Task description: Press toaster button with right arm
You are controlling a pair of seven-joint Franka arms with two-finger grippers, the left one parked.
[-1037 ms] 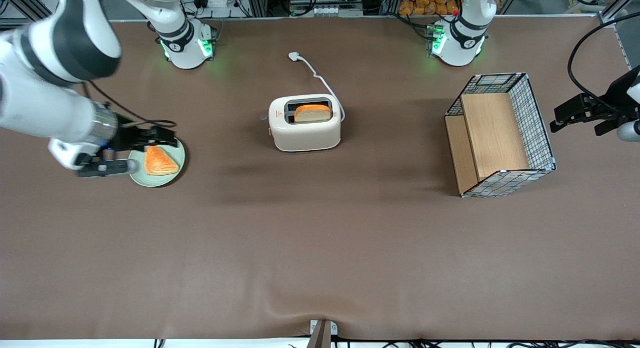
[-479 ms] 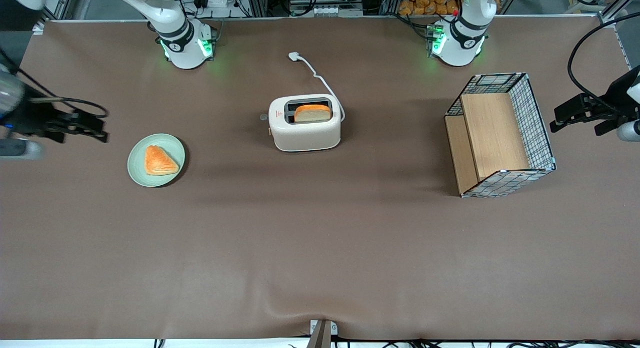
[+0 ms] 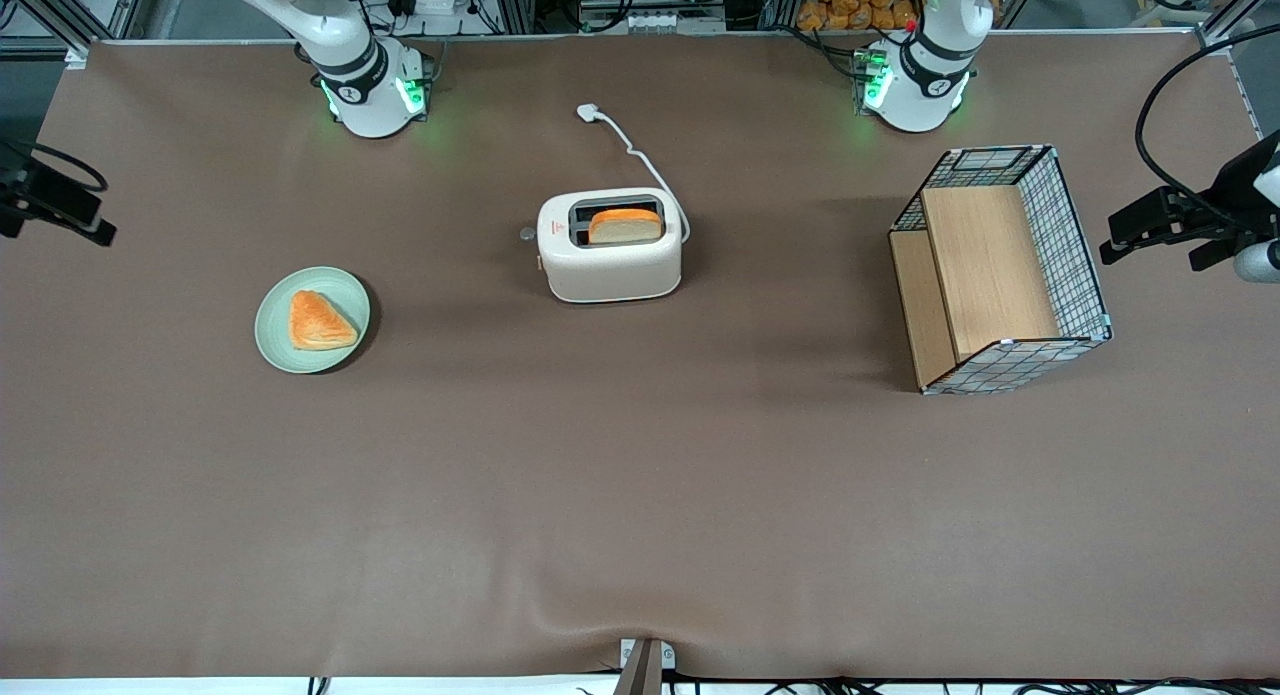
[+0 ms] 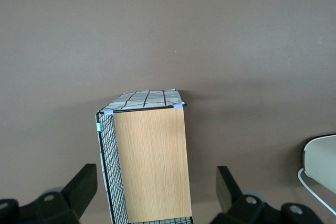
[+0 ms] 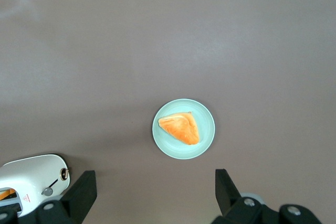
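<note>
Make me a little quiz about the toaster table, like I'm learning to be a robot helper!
1. True or false: a slice of bread sits in one slot of the toaster.
2. What lies on the green plate? A) a pastry B) a spoon C) an apple
3. Fill in: the right arm's pincer is wide ____, high over the plate, far from the toaster's button.

Key
1. True
2. A: the pastry
3. open
</note>
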